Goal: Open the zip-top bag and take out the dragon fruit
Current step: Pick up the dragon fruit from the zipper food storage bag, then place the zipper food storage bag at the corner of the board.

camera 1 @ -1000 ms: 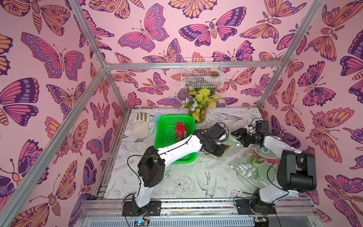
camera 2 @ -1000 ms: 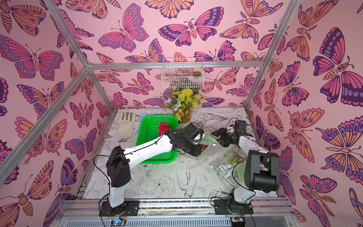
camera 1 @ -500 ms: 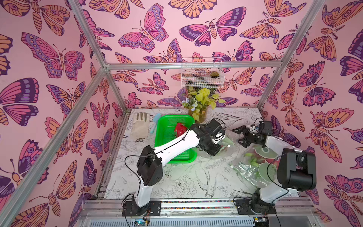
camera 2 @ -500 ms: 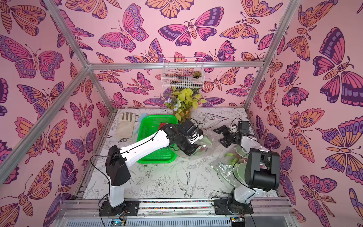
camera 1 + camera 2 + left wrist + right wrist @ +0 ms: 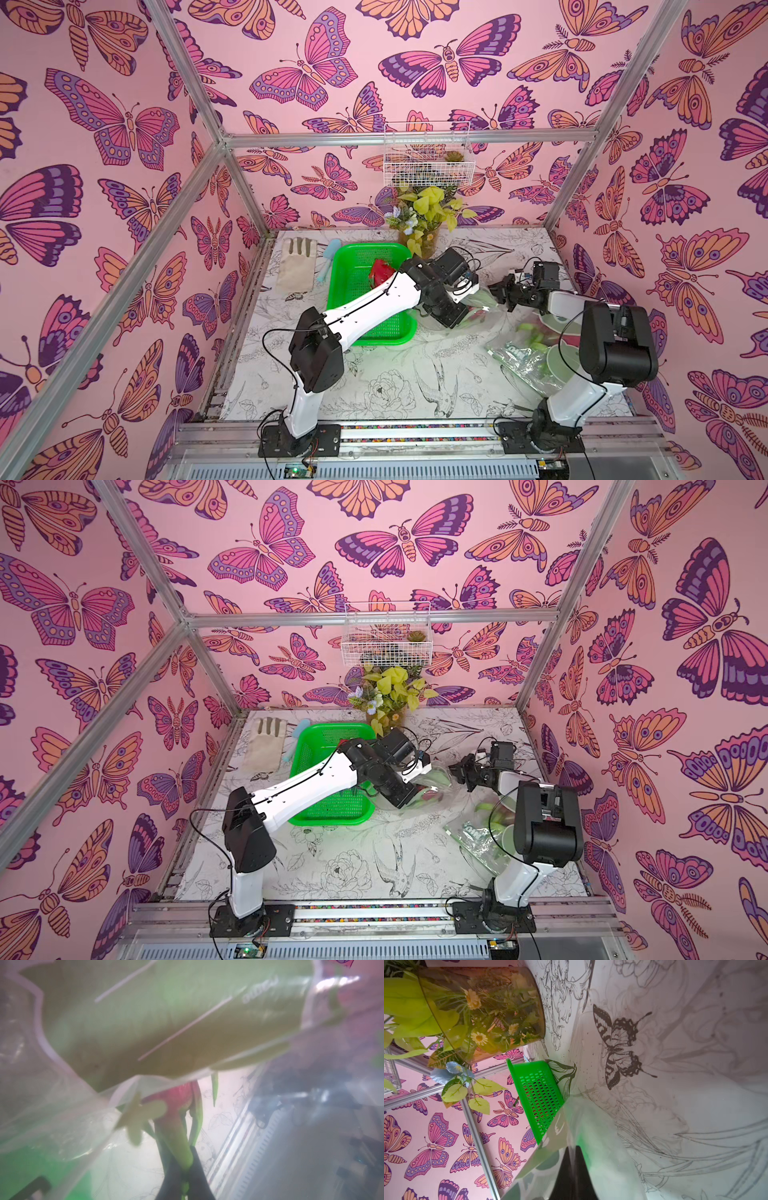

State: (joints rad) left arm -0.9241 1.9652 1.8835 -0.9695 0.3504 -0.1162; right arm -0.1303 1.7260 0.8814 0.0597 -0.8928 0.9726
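Left pincer [image 5: 185,1164]: was shut tight on a green leaf tip of the dragon fruit [image 5: 179,1102], just inside the mouth of the bag [image 5: 492,321].
Right pincer [image 5: 572,1159]: was shut too, pinching the thin skin of the bag between its dark fingers [image 5: 566,1176].
Held dragon fruit: was red with green tips and sat in the bag's mouth, just past the basket [image 5: 341,291]. The left wrist view was foggy through the plastic.
Bag: was clear and crinkly. It lay on the table [image 5: 395,376] on the right arm's side of the basket, and another bag lay under the right arm.
More fruit in the other bag: green and pink bits [image 5: 535,332] showed through the plastic near the right arm. I could not tell how many fruits they were.
Other dragon fruit [image 5: 382,272]: was red and lay inside the basket, near its far end.
Basket: was bright green with little holes. The left arm reached over it.
Table: was white with black drawings of birds and flowers.
Glove [image 5: 297,266]: lay flat beside the basket, near the left wall.
Flower pot [image 5: 420,232]: stood just behind the basket, by the back wall.
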